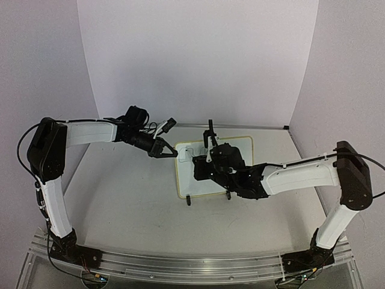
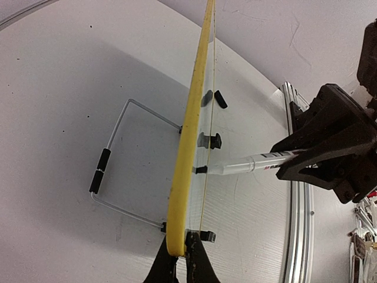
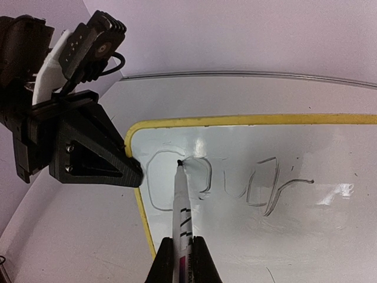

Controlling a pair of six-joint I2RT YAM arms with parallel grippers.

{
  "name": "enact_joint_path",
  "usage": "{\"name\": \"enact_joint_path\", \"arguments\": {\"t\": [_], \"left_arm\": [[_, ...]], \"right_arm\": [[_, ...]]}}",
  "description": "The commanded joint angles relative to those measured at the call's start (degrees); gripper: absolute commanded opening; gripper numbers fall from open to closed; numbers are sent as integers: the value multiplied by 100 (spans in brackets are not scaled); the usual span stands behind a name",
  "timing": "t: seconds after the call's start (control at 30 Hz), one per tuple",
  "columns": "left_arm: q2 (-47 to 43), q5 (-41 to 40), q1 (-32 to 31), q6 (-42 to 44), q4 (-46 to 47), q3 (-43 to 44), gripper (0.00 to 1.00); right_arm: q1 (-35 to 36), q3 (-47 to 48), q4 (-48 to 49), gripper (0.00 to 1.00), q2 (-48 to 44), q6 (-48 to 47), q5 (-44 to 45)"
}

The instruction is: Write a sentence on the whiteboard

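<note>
The whiteboard (image 1: 234, 144), glossy white with a pale-yellow rim, leans back on a wire stand (image 2: 118, 171). It has two black clip feet (image 1: 188, 200) at its near edge. My left gripper (image 1: 166, 149) is shut on the board's left rim (image 2: 185, 147), one finger on each side. My right gripper (image 3: 184, 242) is shut on a white marker (image 3: 181, 206). The marker's black tip touches the board between the first two letters. The sentence (image 3: 235, 183) shows as thin script reading roughly "cour" in one line near the top left of the board (image 3: 294, 236). The marker also shows in the left wrist view (image 2: 253, 164).
The grey table (image 1: 120, 198) is backed by pale walls. An aluminium rail (image 1: 180, 262) runs along the near edge by the arm bases. The left gripper's black body (image 3: 82, 147) sits close beside the marker tip.
</note>
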Motion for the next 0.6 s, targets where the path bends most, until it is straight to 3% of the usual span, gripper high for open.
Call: {"name": "enact_joint_path", "arguments": {"t": [0.0,0.57], "left_arm": [[-56,-629,-69,587,-214,70,0],[-36,-629,-74,590,-228,72,0]], "right_arm": [[-24,-59,-140,0,160,65,-211],[-23,-343,-405,0,-189,263,251]]}}
